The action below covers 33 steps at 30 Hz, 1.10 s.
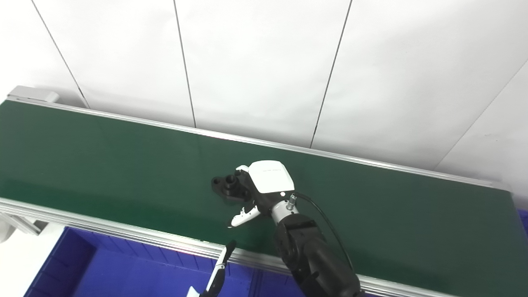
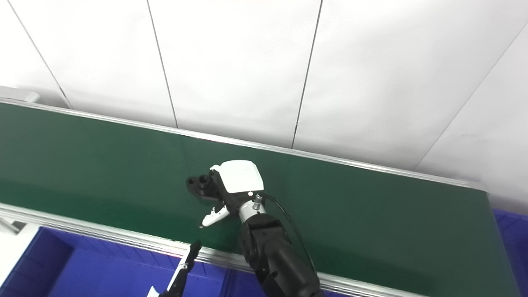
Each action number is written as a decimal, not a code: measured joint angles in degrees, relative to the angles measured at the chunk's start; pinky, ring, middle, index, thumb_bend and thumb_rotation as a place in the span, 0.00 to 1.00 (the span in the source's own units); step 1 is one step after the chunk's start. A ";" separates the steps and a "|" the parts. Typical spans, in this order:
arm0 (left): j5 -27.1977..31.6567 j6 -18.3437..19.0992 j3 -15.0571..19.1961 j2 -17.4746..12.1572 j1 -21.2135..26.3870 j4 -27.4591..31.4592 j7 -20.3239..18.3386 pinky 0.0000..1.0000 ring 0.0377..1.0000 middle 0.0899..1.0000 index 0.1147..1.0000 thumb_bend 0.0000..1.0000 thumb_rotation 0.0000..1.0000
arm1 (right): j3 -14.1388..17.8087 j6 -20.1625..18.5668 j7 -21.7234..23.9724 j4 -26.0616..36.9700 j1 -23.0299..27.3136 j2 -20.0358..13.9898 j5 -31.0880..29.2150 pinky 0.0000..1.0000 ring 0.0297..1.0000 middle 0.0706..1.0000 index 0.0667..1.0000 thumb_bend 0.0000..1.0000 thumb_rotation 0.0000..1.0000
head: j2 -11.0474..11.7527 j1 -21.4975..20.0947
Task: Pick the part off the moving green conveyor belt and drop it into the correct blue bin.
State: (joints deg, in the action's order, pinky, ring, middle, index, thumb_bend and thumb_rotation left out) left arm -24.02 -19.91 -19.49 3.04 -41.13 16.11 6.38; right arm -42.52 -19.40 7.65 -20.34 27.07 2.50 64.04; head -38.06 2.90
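Note:
A black part (image 1: 226, 186) with round sockets lies on the green conveyor belt (image 1: 103, 161) near its middle. My right hand (image 1: 260, 185) is over the belt, right up against the part's right side. Its fingers reach down onto the part and are mostly hidden under the white back of the hand. Its thumb (image 1: 243, 216) sticks out toward the near edge, apart from the part. Of my left hand (image 1: 218, 268) only a thin black and white finger shows at the bottom edge, over the blue bin (image 1: 82, 264).
The belt's aluminium rail (image 1: 123, 231) runs along the near edge, between the belt and the blue bin below it. A second blue bin (image 2: 509, 222) shows at the far right end. White wall panels stand behind the belt.

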 measured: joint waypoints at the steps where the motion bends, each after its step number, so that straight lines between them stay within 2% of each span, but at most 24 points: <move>1: 0.00 0.00 -0.01 0.00 -0.11 0.05 0.01 1.00 1.00 1.00 1.00 0.52 1.00 | -0.65 0.15 -0.16 -0.54 0.41 -0.35 0.29 0.39 0.52 0.65 0.76 0.99 0.44 | 0.00 0.00; 5: -0.01 0.00 -0.12 0.00 -0.66 0.41 0.03 1.00 0.99 1.00 1.00 0.54 1.00 | -2.01 1.64 -0.95 -2.63 2.25 -1.71 0.80 0.38 0.51 0.65 0.76 0.98 0.41 | 0.09 0.26; 8: -0.01 0.00 -0.19 0.00 -1.10 0.57 0.03 0.98 0.98 1.00 1.00 0.54 1.00 | -2.15 3.02 -0.99 -3.31 3.63 -2.56 0.67 0.39 0.53 0.68 0.76 0.95 0.43 | 0.09 0.26; 11: -0.01 0.00 -0.28 0.00 -1.61 0.72 0.03 0.96 0.97 1.00 1.00 0.55 1.00 | -2.12 3.07 -0.86 -3.31 4.17 -3.08 0.62 0.37 0.50 0.65 0.75 0.94 0.44 | 0.00 0.44; 13: -0.02 0.03 -0.31 -0.01 -1.69 0.78 0.03 0.96 0.97 1.00 1.00 0.55 1.00 | -2.14 3.06 -0.58 -3.33 4.17 -3.12 0.44 0.31 0.41 0.56 0.72 0.89 0.43 | -0.09 0.88; 14: -0.02 0.07 -0.33 -0.01 -1.70 0.80 0.02 0.95 0.97 1.00 1.00 0.56 1.00 | -2.13 3.10 -0.74 -3.45 4.17 -3.08 0.22 0.23 0.30 0.43 0.67 0.83 0.38 | -0.09 0.88; 17: -0.02 0.51 -0.49 -0.07 -1.93 1.13 0.01 0.94 0.97 1.00 1.00 0.56 1.00 | -1.69 3.59 -3.72 -4.96 4.01 -2.67 -0.80 0.17 0.22 0.31 0.63 0.77 0.31 | -0.18 1.58; 19: 0.01 0.62 -0.54 -0.07 -2.14 1.28 0.01 0.93 0.95 0.99 1.00 0.54 1.00 | -1.68 4.09 -5.50 -5.32 3.93 -2.54 -1.20 0.08 0.12 0.18 0.48 0.56 0.15 | -0.26 1.93; 23: 0.00 0.64 -0.58 -0.06 -2.18 1.31 0.01 0.92 0.95 0.99 1.00 0.51 1.00 | -2.35 4.36 -10.71 -7.27 3.93 -1.14 -0.73 0.05 0.09 0.15 0.45 0.52 0.12 | -0.44 2.11; 25: 0.00 0.64 -0.60 -0.07 -2.18 1.32 0.01 0.92 0.95 0.99 1.00 0.46 0.99 | -2.36 4.34 -11.15 -7.63 3.93 -0.53 -0.43 0.07 0.11 0.17 0.45 0.52 0.12 | -0.61 2.11; 33: 0.03 0.67 -0.64 -0.08 -2.26 1.44 0.01 0.91 0.94 0.98 1.00 0.51 0.98 | -1.77 3.98 -11.06 -7.52 3.35 -0.59 -0.41 0.09 0.14 0.21 0.45 0.52 0.12 | -0.97 2.20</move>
State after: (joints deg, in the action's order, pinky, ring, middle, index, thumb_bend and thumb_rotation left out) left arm -23.99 -19.24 -20.13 2.96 -43.39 17.55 6.39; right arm -44.29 -15.42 -3.41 -27.86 30.41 1.91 63.63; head -39.02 5.10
